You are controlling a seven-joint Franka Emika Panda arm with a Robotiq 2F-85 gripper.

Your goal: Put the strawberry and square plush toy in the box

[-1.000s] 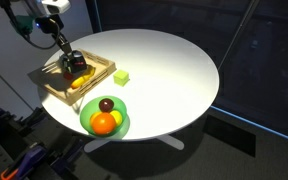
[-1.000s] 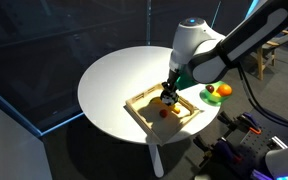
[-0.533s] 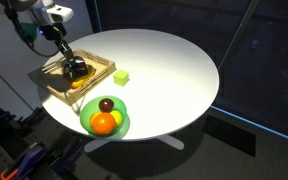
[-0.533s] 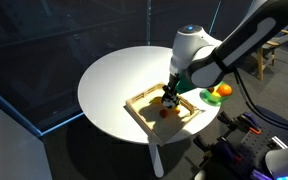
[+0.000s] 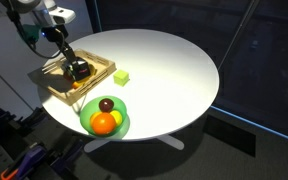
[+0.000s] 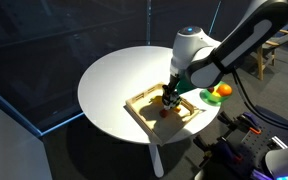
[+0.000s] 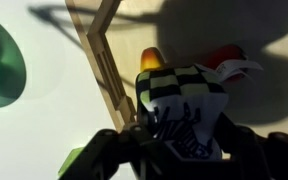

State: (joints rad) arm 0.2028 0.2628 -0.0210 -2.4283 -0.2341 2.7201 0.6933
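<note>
The black Robotiq gripper (image 6: 167, 98) is letting go of the small dark checkered square plush toy (image 7: 184, 100) low over the shallow light-wood box (image 7: 104, 60). 1 small red strawberry (image 6: 162, 112) is lying inside. Recommendation: finish releasing inside the rim, beside the strawberry, not on it.

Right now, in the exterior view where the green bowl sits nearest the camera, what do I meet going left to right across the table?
Wooden box → green bowl → yellow-green cube. The pincer hangs over the box, so I leave it out of the order.
</note>
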